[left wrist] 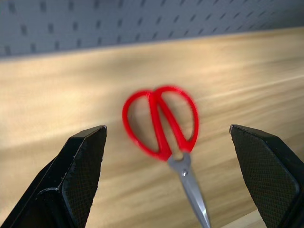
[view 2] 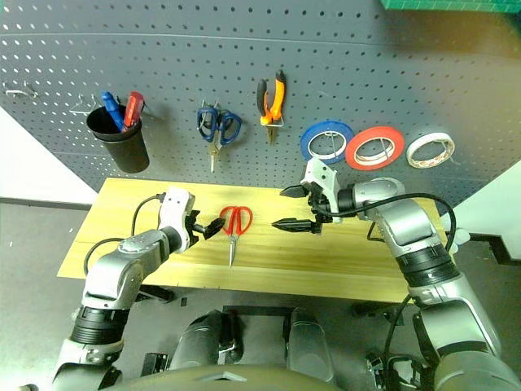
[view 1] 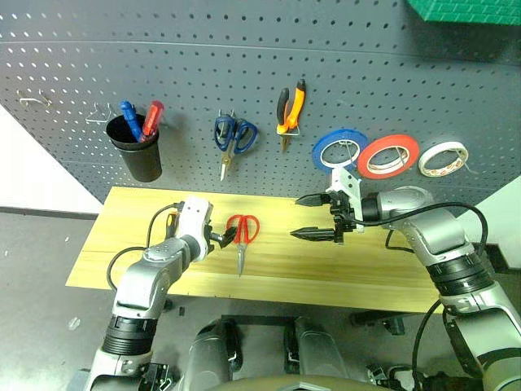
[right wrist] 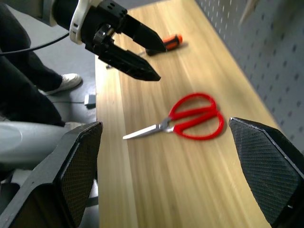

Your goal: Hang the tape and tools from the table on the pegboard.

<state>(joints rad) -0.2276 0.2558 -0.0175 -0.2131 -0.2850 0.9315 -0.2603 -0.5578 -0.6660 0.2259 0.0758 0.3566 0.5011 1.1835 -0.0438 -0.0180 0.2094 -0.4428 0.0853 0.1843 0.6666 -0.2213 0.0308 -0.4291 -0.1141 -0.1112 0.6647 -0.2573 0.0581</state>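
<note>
Both grippers, left (view 1: 226, 237) and right (view 1: 316, 217), gape empty. Red scissors (view 1: 242, 237) lie mid-frame on the table (view 1: 130, 216), just right of the left gripper, which should straddle the loops squarely before pinching.

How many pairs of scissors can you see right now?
2. The red-looped steel scissors lie flat on the light wooden table, between the two end effectors. The blue-looped steel scissors hang on the dark grey pegboard, between the black cup and the orange-handled pliers.
</note>
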